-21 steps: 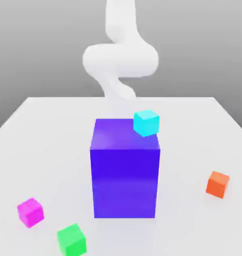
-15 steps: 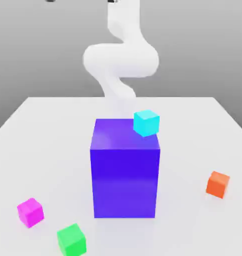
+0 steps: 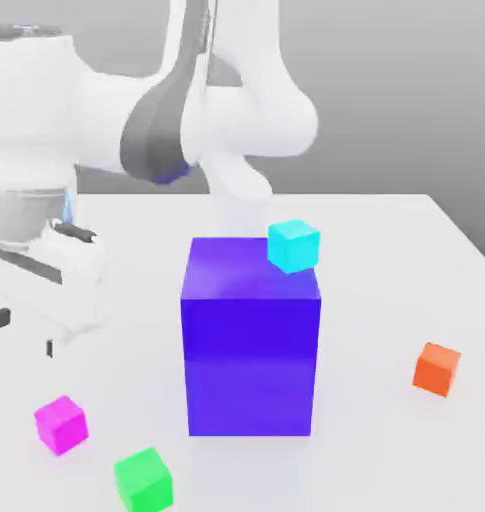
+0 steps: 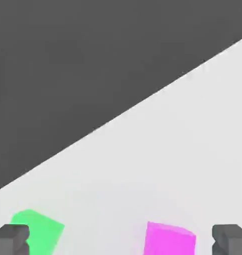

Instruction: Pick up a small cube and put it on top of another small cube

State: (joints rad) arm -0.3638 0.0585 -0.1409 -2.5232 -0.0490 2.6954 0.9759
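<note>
White tabletop under a grey backdrop carries everything. Nearest in the exterior view, the green cube sits cut slightly by the frame edge, with the small magenta cube just beyond on that view's left. Above the magenta cube hangs the gripper, partly cut off; in the hand view its fingertips stand wide apart, holding nothing, magenta cube between them. Further back stand the orange cube, the tall blue-purple block, and a cyan cube perched at its top edge.
</note>
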